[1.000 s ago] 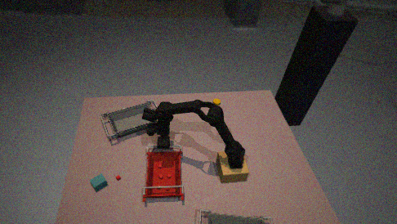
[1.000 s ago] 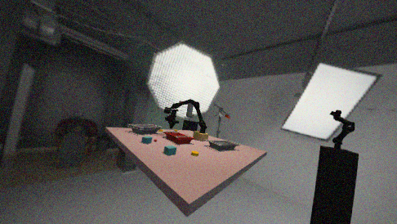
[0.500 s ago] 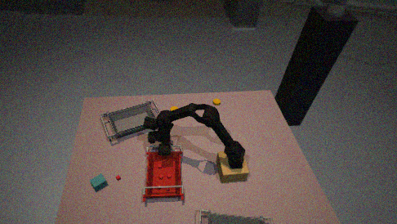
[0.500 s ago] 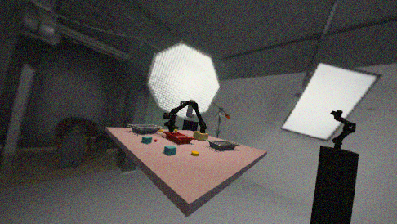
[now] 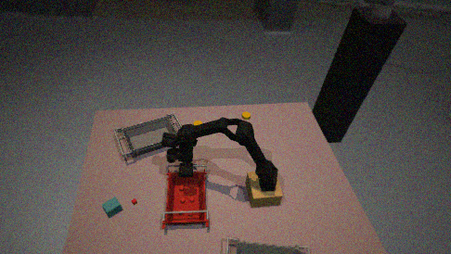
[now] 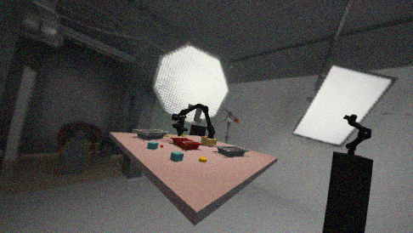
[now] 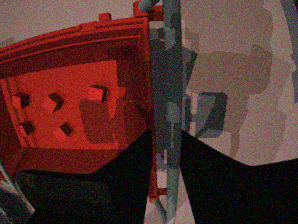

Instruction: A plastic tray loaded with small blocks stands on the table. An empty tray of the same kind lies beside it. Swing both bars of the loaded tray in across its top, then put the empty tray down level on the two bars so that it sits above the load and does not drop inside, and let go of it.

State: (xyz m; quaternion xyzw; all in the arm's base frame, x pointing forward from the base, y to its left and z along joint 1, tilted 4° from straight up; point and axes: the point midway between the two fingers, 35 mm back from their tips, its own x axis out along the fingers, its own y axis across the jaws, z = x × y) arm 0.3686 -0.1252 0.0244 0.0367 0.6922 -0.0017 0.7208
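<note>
The loaded red tray (image 5: 204,196) (image 6: 187,144) (image 7: 75,33) stands on the table with several small red blocks (image 7: 97,93) inside. Its near bar (image 5: 186,212) lies across the top, a little in from the near end. Its far bar (image 5: 199,165) (image 7: 172,55) stands out beyond the far end. My gripper (image 5: 186,171) (image 6: 180,133) (image 7: 162,135) points down at that end. Its fingers stand a little apart, one on each side of the far bar, not visibly clamped on it. A grey tray (image 5: 148,150) (image 6: 150,135) that looks empty lies at the back left, with wire bars at its ends.
Another grey tray (image 5: 269,248) (image 6: 231,151) lies near the front, cut off in the top view. A tan block (image 5: 265,199) is at the arm's base. A teal block (image 5: 112,208) and a small red cube (image 5: 135,201) lie left. Yellow discs (image 5: 246,115) lie behind.
</note>
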